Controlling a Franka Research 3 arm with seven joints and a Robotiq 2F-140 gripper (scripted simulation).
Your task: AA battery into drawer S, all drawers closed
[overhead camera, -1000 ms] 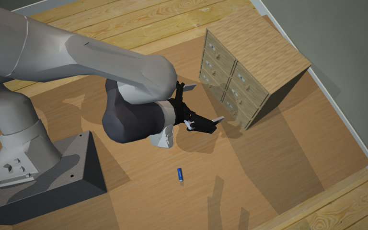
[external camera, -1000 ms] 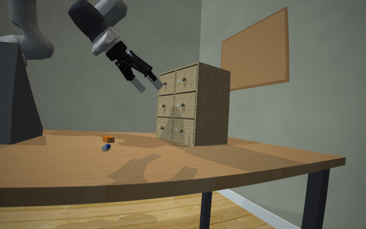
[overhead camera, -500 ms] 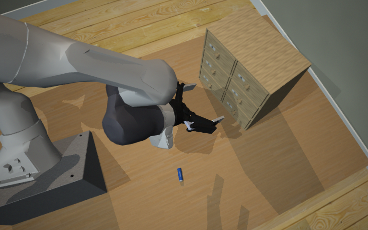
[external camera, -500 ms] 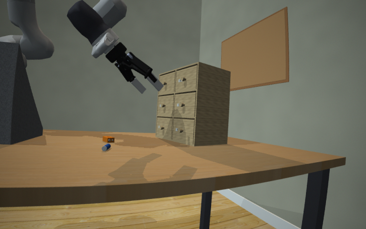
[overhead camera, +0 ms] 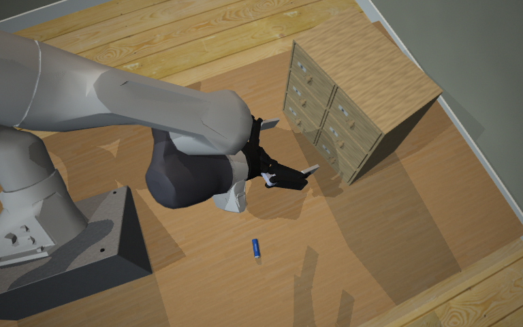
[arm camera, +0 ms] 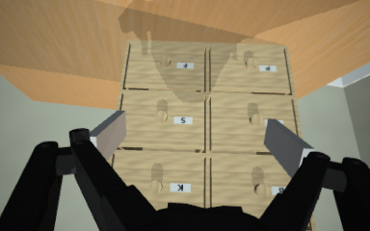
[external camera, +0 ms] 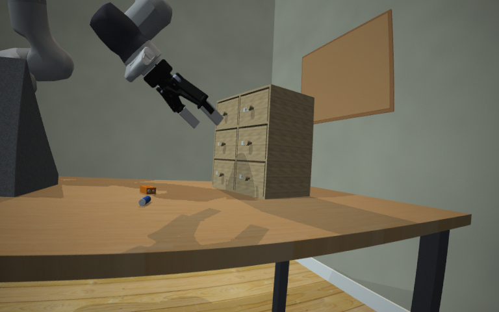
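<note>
the hand (overhead camera: 295, 144) (external camera: 206, 121) (arm camera: 196, 127) is wide open with nothing in its grip, slanting down above the worktop (overhead camera: 285, 270) (external camera: 110, 229) (arm camera: 58, 43) and facing the front of the small chest (overhead camera: 370, 73) (external camera: 290, 147) (arm camera: 207, 144). the blue battery (overhead camera: 256, 248) (external camera: 145, 200) lies on its side on the worktop, well apart from the chest, between the orange block (external camera: 147, 190) and the worktop's near edge in the exterior view. the chest stands upright near the worktop edge along the wall, its side turned toward the worktop's right corner in that view. all six drawers look pushed in. the drawer marked s (overhead camera: 338, 139) (external camera: 255, 147) (arm camera: 183, 132) is the middle one of the column closest to that corner, and the hand is not touching its knob.

The arm's wrist (overhead camera: 193, 175) (external camera: 115, 32) has dipped slightly lower.
</note>
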